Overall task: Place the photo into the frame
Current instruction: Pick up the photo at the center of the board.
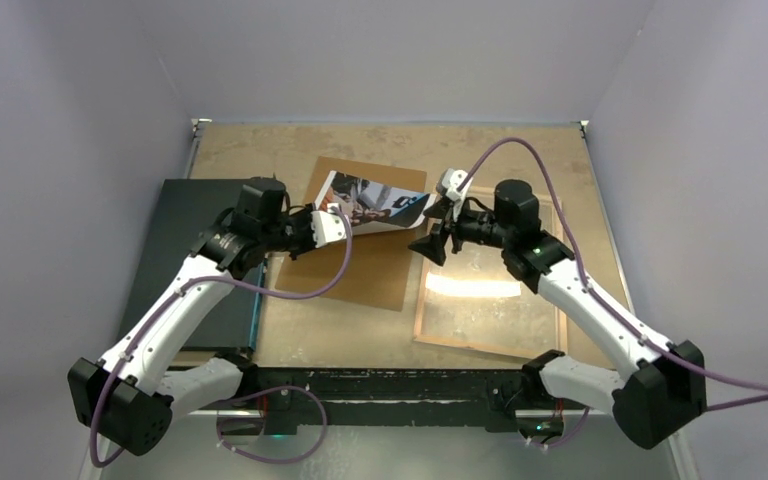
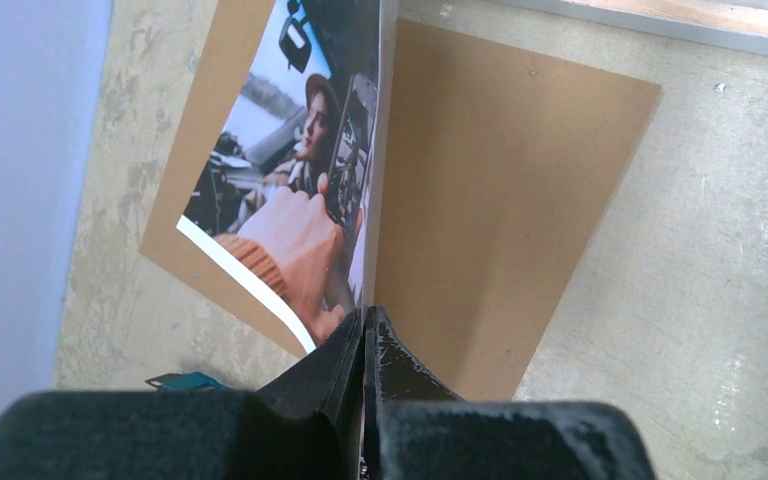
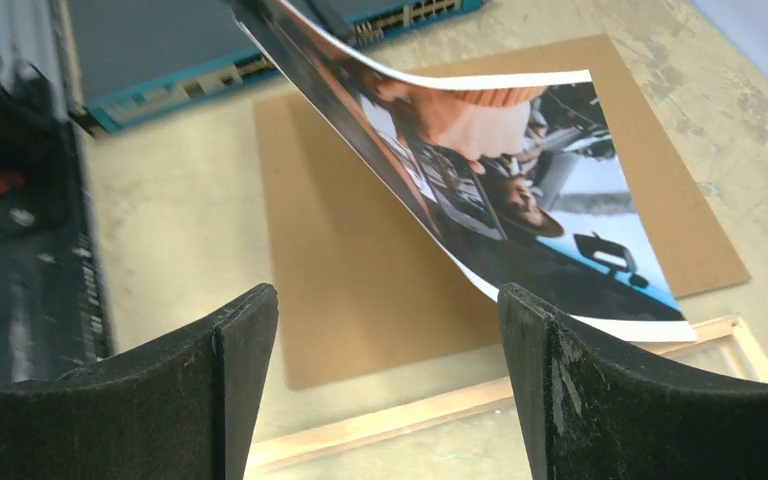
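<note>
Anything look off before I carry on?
Yes. The photo is pinched at one edge by the left gripper alone and sags in a curl above the backing board, which lies askew outside the frame. The right gripper is open beside it.

Your photo [image 1: 375, 200]: glossy print showing an orange sleeve, dark car interior and blue sky, with a white strip on one edge. It is raised off the table, bowed, tilted over the brown board [image 1: 360, 270]. Your frame [image 1: 485, 346]: lying flat, light wood side up, pane glaring, just right of that board.
</note>
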{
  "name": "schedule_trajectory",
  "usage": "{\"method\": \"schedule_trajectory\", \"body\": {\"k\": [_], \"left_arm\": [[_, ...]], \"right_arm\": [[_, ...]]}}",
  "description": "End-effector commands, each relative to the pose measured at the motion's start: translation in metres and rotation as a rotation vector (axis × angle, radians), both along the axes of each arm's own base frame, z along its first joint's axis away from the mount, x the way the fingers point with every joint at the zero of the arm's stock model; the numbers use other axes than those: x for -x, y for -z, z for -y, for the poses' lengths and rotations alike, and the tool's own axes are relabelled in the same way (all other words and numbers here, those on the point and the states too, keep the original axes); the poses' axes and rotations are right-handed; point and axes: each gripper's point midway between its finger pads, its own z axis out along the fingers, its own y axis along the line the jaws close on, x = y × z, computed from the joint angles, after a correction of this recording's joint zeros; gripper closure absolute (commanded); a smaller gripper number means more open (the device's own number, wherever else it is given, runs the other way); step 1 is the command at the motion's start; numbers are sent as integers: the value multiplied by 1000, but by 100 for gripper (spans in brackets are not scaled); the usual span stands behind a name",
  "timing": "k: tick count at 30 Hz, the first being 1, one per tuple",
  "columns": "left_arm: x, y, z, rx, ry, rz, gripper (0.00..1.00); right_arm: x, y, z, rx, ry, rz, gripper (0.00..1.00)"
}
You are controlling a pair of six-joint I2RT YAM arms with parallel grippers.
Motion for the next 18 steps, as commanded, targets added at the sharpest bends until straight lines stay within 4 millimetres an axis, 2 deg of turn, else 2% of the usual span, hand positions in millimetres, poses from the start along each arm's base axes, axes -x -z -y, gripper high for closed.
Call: {"method": "schedule_trajectory", "body": {"k": [1, 9, 18], "left_arm": [[2, -32, 5, 25, 58, 97, 100], [-5, -47, 4, 36, 38, 162, 100], [-9, -66, 2, 54, 24, 246, 100]], "right_arm": [[-22, 4, -9, 103, -115, 245, 18], [-43, 8, -33, 126, -168, 291, 25], [-59, 22, -62, 149, -108, 380, 38]]}}
